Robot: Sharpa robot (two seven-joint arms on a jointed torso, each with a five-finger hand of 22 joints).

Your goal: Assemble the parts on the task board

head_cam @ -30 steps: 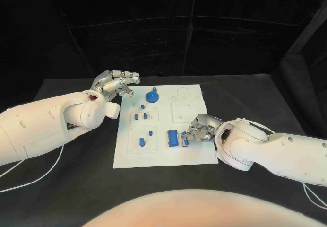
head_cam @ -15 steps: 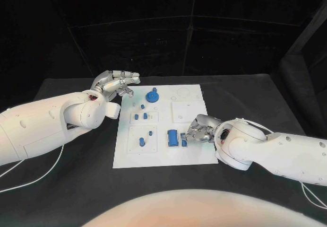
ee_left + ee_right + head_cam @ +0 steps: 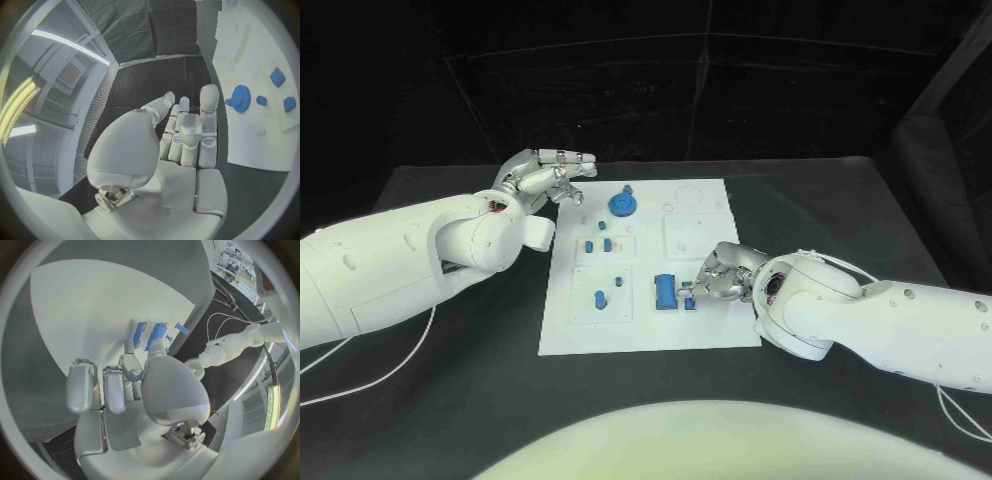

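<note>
Right hand (image 3: 720, 272) pinching blue part (image 3: 689, 293)

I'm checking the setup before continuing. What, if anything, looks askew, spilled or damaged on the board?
Nothing stands out. The task board lies flat and whole, and the blue parts sit on it. The right hand is at one small part.

Black desk (image 3: 848, 210) carried everything, dark backdrop panels (image 3: 661, 100) stood behind it. White cable (image 3: 365, 385) lay looped across the desk's near-left part.
</note>
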